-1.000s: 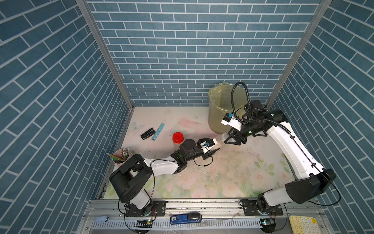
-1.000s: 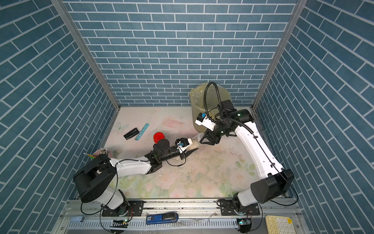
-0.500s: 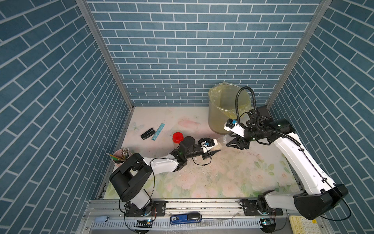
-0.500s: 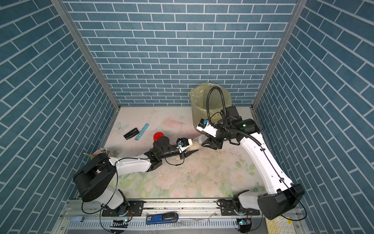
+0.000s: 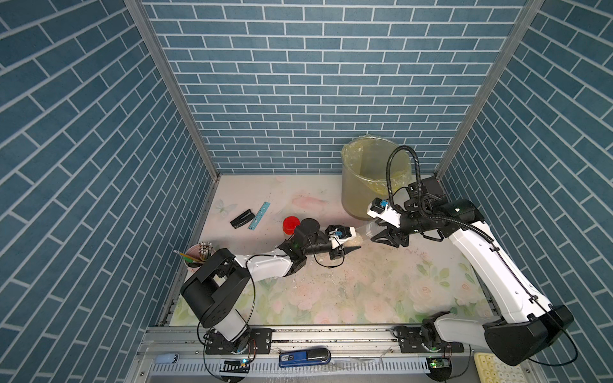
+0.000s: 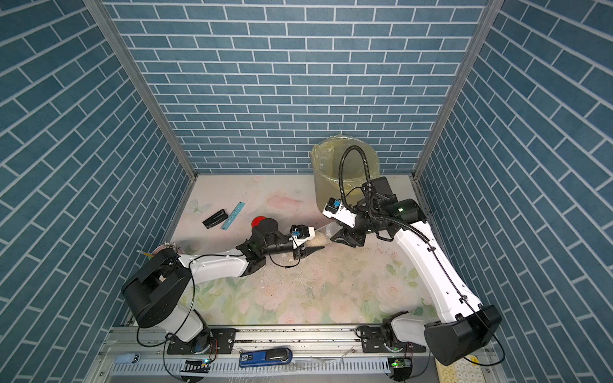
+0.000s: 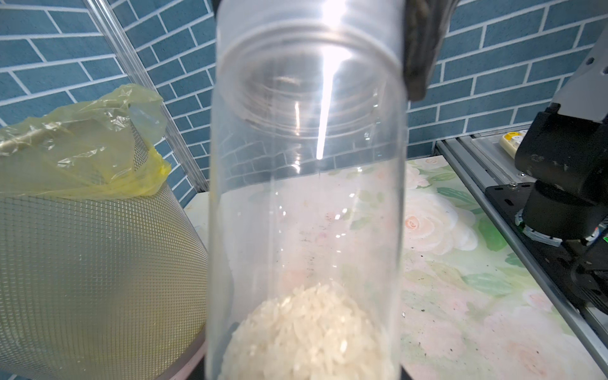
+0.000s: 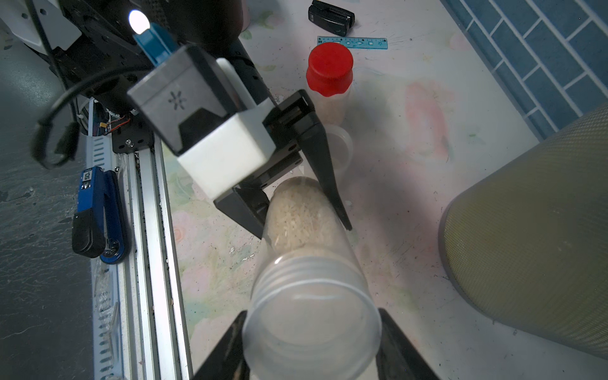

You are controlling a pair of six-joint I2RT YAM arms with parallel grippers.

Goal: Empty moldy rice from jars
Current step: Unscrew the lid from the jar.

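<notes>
A clear jar (image 5: 362, 236) is tilted well above the table, held between my two grippers. Moldy rice (image 8: 296, 217) is heaped in its base end; the same rice (image 7: 309, 329) fills the bottom of the left wrist view. My left gripper (image 8: 302, 227) is shut on the jar's base end. At the other end, my right gripper (image 8: 312, 362) is shut on the jar's open mouth (image 8: 312, 325). In both top views the two grippers (image 5: 352, 248) (image 6: 345, 237) face each other. A red-capped jar (image 5: 291, 224) with rice stands behind my left wrist.
A big translucent bin (image 5: 371, 179) with a yellow bag stands right behind the jar, near the back right. A clear round lid or jar (image 8: 342, 144) sits by the red-capped one. A black clip (image 5: 242, 219), blue ruler (image 5: 259, 215) and pencil cup (image 5: 195, 255) lie to the left. Crumbs dot the mat.
My right arm's elbow and wrist have swung down and to the right, away from the bin, while its gripper stayed at the jar's mouth end. The left arm has held still.
</notes>
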